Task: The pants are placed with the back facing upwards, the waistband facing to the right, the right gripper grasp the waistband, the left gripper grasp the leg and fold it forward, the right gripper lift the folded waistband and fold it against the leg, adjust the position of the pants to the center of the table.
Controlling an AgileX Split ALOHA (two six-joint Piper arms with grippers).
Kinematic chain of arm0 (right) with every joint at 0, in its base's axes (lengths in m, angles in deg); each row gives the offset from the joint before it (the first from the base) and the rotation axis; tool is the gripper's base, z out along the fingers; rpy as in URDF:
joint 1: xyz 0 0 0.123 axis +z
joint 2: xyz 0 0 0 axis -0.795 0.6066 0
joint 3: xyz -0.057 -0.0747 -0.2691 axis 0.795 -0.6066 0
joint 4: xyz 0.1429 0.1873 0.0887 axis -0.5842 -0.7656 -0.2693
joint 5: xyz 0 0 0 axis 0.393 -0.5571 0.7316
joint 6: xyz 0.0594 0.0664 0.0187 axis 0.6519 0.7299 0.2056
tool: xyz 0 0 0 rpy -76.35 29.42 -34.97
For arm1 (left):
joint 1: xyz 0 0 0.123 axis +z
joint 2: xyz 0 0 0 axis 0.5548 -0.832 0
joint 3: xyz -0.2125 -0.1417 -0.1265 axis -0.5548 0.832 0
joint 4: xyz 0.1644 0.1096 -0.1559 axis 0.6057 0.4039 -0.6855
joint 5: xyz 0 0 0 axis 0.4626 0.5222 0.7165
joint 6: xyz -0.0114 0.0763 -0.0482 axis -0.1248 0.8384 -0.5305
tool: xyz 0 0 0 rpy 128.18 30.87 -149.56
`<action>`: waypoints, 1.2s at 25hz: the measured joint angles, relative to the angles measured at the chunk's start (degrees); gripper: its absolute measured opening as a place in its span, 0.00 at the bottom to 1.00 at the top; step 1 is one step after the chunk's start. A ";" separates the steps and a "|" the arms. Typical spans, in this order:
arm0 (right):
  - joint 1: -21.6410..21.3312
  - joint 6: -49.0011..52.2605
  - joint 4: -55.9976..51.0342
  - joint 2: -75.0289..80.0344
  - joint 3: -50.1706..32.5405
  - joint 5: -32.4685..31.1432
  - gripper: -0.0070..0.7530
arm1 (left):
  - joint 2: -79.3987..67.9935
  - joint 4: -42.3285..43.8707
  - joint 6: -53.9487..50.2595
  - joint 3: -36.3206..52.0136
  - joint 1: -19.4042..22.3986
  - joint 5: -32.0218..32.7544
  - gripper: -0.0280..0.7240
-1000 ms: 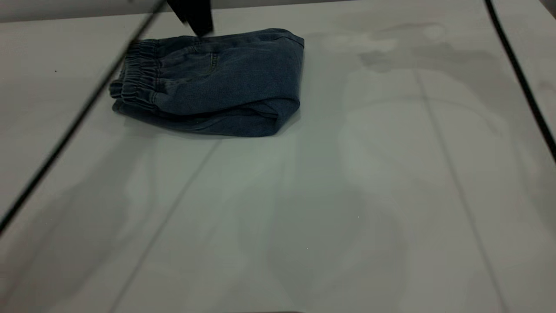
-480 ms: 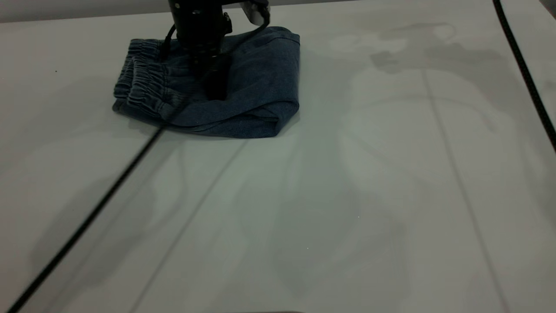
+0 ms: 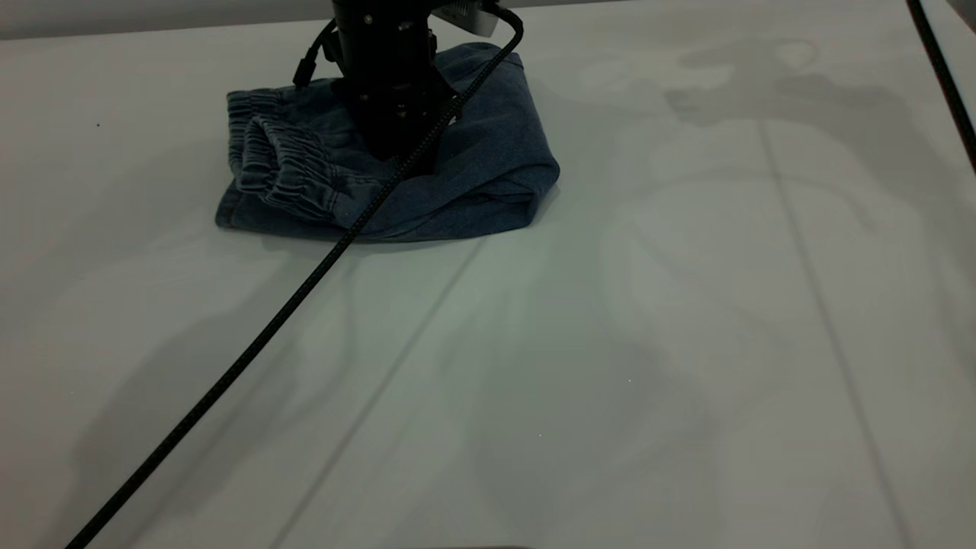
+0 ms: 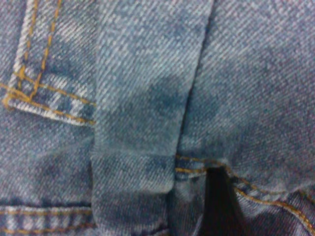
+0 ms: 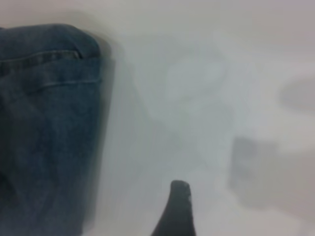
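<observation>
The pants [image 3: 488, 164] lie folded in a compact bundle on the table [image 3: 610, 343], far back and left of the middle in the exterior view. The elastic waistband [image 3: 278, 164] is bunched at the bundle's left end. The printed leg is hidden inside the fold. My left gripper [image 3: 396, 149] stands straight down on top of the bundle, pressing into the denim [image 4: 142, 98] beside a pocket's orange stitching [image 4: 29, 93]. My right gripper [image 5: 221, 219] hovers open over bare table beside the pants [image 5: 44, 128], with one fingertip [image 5: 178, 204] showing and nothing held.
The left arm's thick braided cable [image 3: 252, 354] runs diagonally from the bundle to the table's near left edge. Another black cable [image 3: 942, 72] crosses the far right corner. The far table edge [image 3: 152, 29] lies just behind the pants.
My left gripper came down onto the pants and moved right and nearer, shifting the bundle only a little. The waistband has bunched up, and the braided cable swung across the table.
</observation>
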 joint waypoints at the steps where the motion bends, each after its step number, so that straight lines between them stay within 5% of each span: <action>1: 0.00 0.00 0.15 -0.51 0.00 -0.24 0.77 | 0.00 0.00 -0.07 0.00 0.00 0.01 0.57; 19: -0.69 7.10 4.15 -22.17 0.00 -14.08 0.77 | 18.05 9.80 -14.84 -1.78 -0.26 0.05 0.56; 30: -0.86 15.10 6.61 -35.19 0.00 -15.66 0.77 | 39.88 10.54 -19.34 -1.72 -0.26 0.05 0.56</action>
